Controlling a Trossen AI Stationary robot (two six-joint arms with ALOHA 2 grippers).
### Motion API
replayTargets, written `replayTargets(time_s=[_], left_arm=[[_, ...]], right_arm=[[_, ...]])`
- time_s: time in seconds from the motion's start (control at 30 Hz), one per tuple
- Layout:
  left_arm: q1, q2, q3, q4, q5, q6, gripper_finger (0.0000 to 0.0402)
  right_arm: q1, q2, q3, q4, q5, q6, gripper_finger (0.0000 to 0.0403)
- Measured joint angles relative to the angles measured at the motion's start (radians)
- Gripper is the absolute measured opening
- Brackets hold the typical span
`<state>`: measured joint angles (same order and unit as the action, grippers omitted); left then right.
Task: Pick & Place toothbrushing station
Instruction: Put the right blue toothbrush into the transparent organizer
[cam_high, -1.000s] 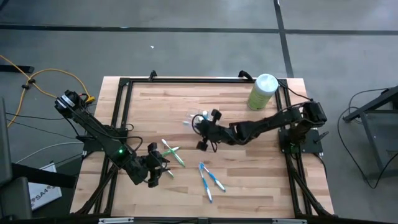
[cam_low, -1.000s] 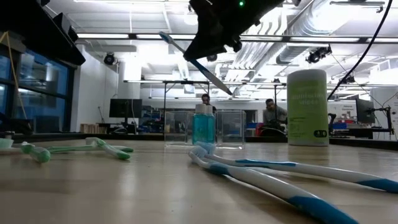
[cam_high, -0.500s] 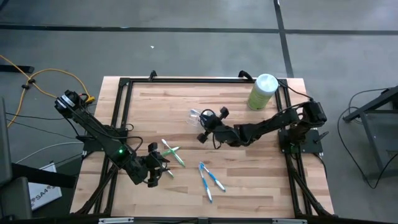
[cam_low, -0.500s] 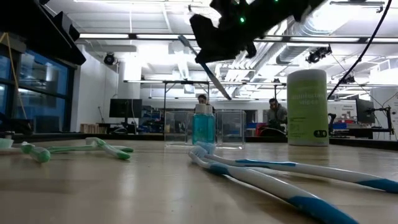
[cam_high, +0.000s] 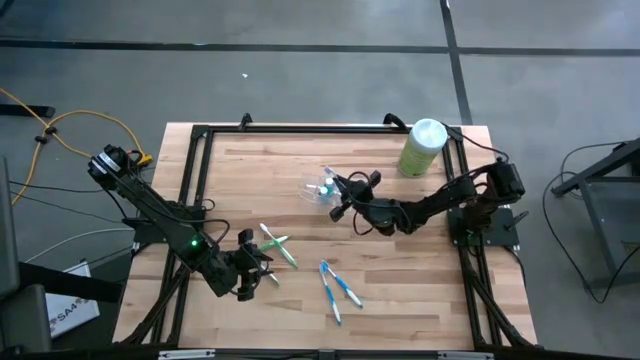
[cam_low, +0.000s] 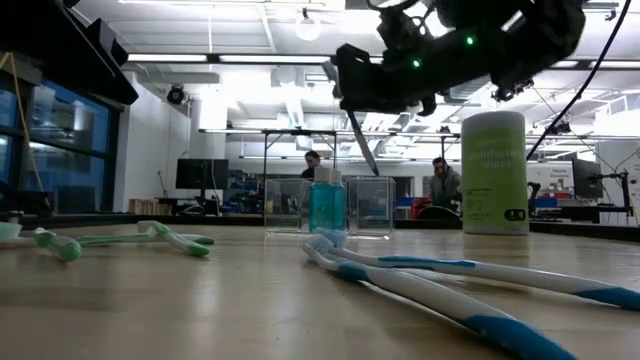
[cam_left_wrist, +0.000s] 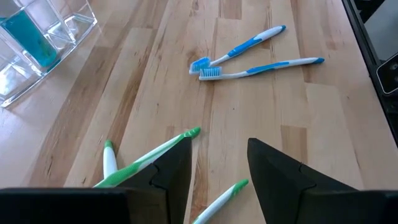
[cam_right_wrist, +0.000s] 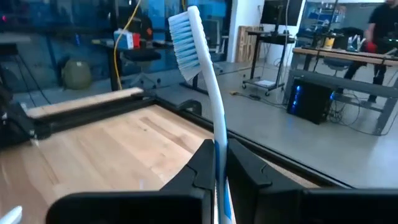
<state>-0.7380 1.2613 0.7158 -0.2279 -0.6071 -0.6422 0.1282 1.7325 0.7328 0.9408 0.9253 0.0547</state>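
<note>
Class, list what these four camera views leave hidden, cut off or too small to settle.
1. Right wrist view: the held toothbrush has its handle end hidden between the right gripper fingers.
2. High view: the clear cup is too small to show its contents clearly.
3. Left wrist view: the green toothbrushes are partly hidden behind the open left gripper.

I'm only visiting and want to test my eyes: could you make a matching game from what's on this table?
Things:
1. right claw
2. left claw
3. green canister
4. two blue toothbrushes

States:
A. open, low over the green toothbrushes
B. lying side by side on the wood
C. shut on a blue-white toothbrush
D. upright at a table corner

Pairs: 1-C, 2-A, 3-D, 4-B
</note>
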Motion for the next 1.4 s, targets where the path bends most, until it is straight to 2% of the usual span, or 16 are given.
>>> replayTargets(time_s=[0.2,0.43,0.6,0.83,1.4], left_arm=[[0.0,0.0,0.0,0.0,0.0,0.0,0.0152],[0.003,0.0,0.0,0.0,0.0,0.0,0.0152],[0.003,0.0,0.0,0.0,0.0,0.0,0.0152],[0.003,0.0,0.0,0.009,0.0,-0.001,0.0152],[0.003,0.0,0.0,0.035,0.0,-0.001,0.0152]], right_arm=[[-0.026,0.0,-0.096,0.143,-0.046,0.058,0.0013],[-0.05,0.0,-0.16,0.204,-0.113,0.171,0.0013],[-0.053,0.0,-0.162,0.173,-0.164,0.247,0.0013],[-0.053,0.01,-0.162,0.052,-0.164,0.361,0.0013],[-0.072,0.01,-0.162,-0.064,-0.177,0.478,0.0014]])
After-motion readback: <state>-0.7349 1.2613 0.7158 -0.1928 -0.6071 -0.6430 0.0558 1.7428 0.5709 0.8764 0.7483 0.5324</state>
